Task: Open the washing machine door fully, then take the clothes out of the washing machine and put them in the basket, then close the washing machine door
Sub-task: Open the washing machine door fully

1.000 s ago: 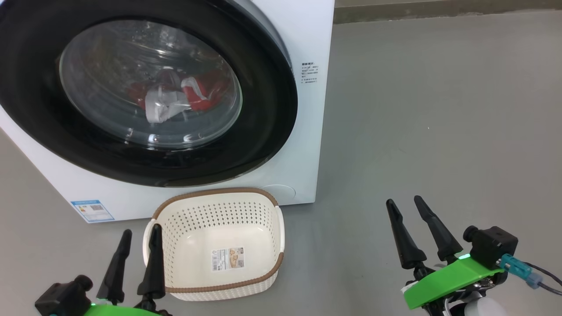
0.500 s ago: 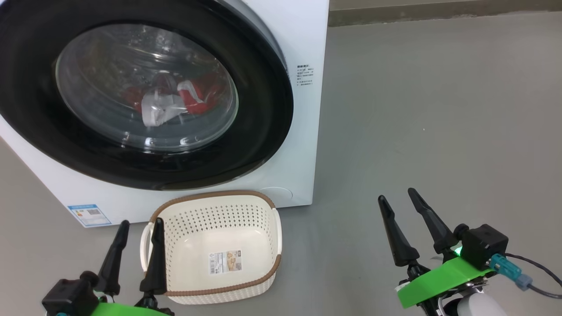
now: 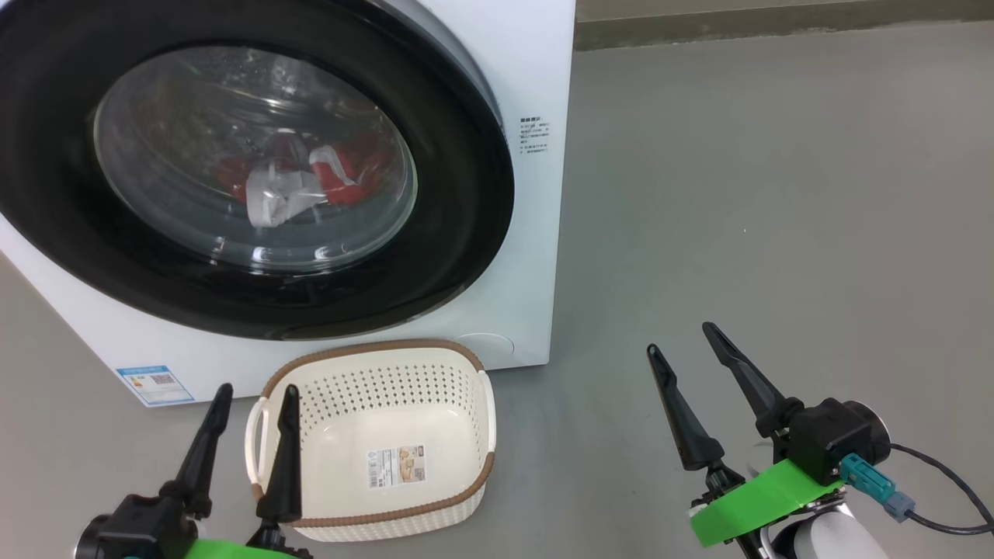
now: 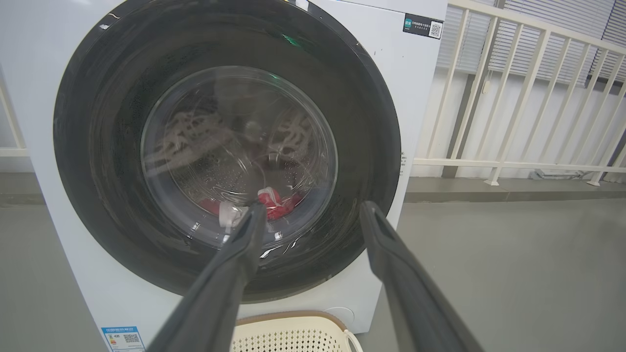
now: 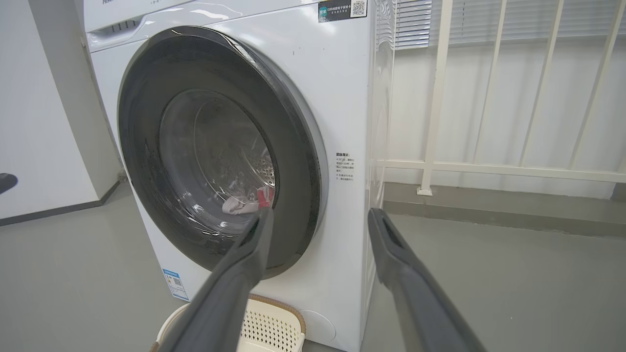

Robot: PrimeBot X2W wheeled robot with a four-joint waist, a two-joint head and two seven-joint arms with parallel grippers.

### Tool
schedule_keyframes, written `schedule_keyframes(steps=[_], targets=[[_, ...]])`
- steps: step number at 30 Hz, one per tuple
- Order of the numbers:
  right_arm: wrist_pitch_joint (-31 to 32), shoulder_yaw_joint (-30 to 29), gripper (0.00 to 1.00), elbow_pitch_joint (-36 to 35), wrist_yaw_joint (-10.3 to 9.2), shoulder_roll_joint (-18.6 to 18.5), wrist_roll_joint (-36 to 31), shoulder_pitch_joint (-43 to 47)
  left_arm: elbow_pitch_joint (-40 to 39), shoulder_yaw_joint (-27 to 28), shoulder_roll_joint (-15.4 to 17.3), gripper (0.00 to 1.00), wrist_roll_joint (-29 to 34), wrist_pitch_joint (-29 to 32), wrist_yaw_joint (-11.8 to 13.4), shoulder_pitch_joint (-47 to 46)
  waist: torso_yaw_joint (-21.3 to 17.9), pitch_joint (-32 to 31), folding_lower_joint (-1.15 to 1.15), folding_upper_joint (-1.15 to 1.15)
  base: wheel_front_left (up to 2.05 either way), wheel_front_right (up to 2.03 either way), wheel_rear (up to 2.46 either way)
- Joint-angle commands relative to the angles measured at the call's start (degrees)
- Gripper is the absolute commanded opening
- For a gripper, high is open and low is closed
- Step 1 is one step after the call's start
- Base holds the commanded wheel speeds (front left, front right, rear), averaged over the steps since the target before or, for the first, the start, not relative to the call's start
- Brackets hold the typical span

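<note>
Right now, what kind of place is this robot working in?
Likely a laundry corner, maybe a utility room: a white front-loading washing machine stands on bare grey floor, a perforated laundry basket sits before it, and a white railing runs beside it.

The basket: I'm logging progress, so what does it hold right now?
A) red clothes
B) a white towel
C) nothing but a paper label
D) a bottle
C: the basket holds just its paper label; the clothes lie behind the shut washing machine door.
</note>
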Motion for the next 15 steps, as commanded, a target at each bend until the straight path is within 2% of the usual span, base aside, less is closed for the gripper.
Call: schedule_keyframes(steps=[1,15], targets=[[-0.5,1.6,1.0,-1.6,-0.04,-0.1,-0.2,-2.5,-1.5,1.5,0.9,1.0,0.4,-0.7,0.1,-2.0,0.0,0.0,0.0,0.0,0.0,0.0,0.0],[-0.5,1.5,1.0,-1.1,-0.04,-0.1,1.8,-2.4,-1.0,1.5,0.9,1.0,0.5,-0.7,0.0,-2.1,0.2,0.2,0.0,0.0,0.0,0.0,0.0]])
